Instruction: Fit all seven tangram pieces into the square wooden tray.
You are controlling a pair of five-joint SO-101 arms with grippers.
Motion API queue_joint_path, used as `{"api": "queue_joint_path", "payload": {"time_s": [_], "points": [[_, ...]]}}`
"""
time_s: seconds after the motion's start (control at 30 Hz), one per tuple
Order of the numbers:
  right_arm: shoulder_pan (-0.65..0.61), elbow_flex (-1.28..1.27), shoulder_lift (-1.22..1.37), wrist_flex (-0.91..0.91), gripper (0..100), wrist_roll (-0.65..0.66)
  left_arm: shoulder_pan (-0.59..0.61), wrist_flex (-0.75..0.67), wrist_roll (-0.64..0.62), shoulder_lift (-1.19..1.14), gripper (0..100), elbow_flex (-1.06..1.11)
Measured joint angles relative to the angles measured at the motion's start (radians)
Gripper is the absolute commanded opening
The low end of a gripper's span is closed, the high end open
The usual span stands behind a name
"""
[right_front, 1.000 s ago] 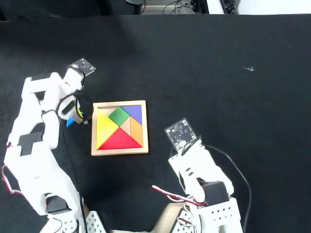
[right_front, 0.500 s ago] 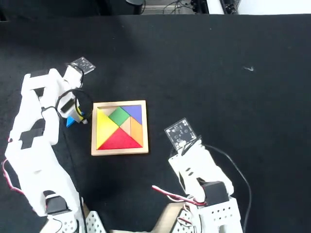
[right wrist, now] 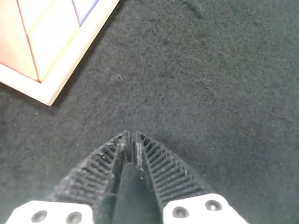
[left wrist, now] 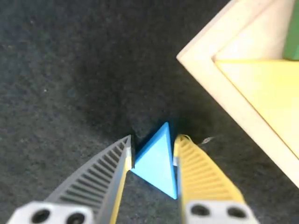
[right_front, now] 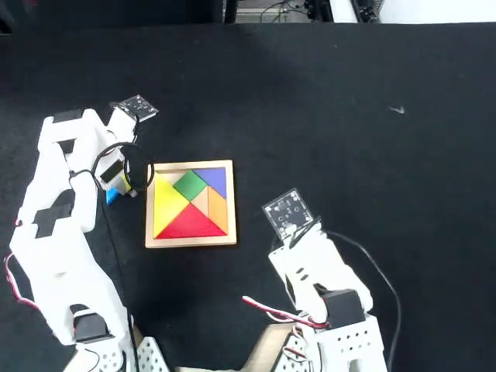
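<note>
1. My left hand (left wrist: 154, 140) clamps the blue triangle (left wrist: 158, 163), just outside the tray (left wrist: 196, 60) corner, over the worktop (left wrist: 60, 70).
2. My right hand (right wrist: 131, 138) hangs pinched together, holding nothing, above the worktop near another tray corner.

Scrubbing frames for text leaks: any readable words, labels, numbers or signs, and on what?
None readable.
Tray, blue triangle, table: no print.
Wrist boards: dots, too small to read as text.
</note>
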State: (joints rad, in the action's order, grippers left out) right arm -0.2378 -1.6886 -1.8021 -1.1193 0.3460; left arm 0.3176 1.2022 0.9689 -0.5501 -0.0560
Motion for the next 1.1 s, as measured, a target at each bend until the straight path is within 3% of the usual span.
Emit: {"api": "queue_joint_path", "payload": {"time_s": [0.1,0.5,0.73,0.9,1.1], "points": [[0.0,0.0,0.0,0.0,2.1,0.0,-0.002,0.046,0.0,-0.003,4,-0.029],[0.0,0.0,0.0,0.0,2.1,0.0,0.112,0.117,-0.008,-0.021,4,-0.143],[0.0,0.0,0.0,0.0,2.1,0.0,0.129,0.21,-0.138,-0.014,4,-0.192],[0.0,0.0,0.0,0.0,2.1,0.0,0.129,0.245,-0.206,0.075,4,-0.201],[0.0,0.0,0.0,0.0,2.1,0.0,0.129,0.385,-0.215,0.239,4,-0.201]]}}
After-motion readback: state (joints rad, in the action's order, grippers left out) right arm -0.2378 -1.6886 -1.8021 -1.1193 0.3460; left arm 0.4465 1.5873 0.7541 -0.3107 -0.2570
